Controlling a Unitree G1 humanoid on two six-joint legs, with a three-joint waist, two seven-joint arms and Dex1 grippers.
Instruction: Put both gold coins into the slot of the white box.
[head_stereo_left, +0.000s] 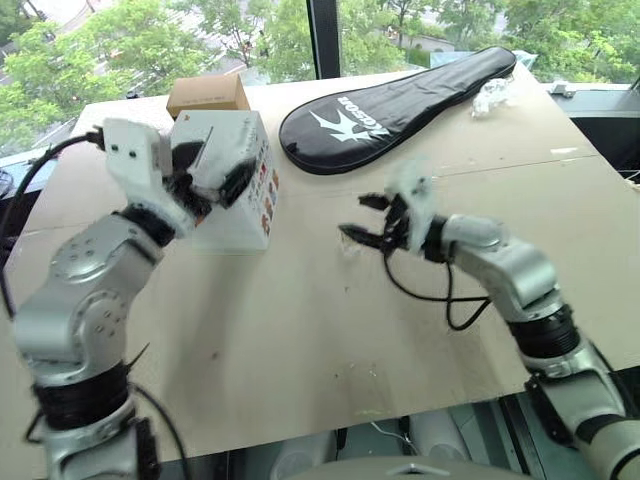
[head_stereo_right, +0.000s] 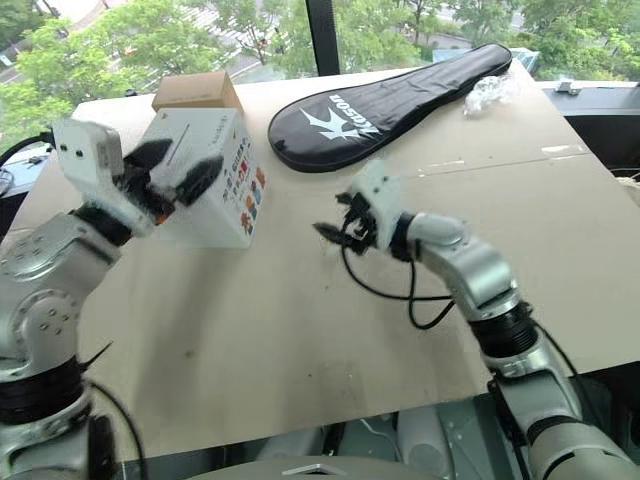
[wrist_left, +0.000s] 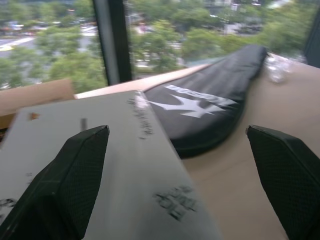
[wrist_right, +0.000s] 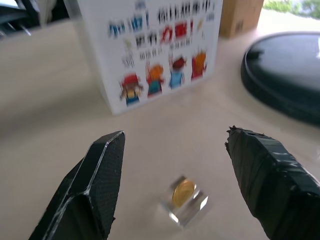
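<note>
By a window over green trees, my cardboard-covered bench (head_stereo_left: 330, 330) carries the white box (head_stereo_left: 240, 205), a black racket cover (head_stereo_left: 395, 95) and a brown carton (head_stereo_left: 207, 93). My left pincer (head_stereo_left: 205, 170) stands spread wide over the box's top, gripping nothing. My right pincer (wrist_right: 172, 170), only part open and empty, brackets one cased gold coin (wrist_right: 183, 194) lying near the box, placed, I judge, for a pickup.
</note>
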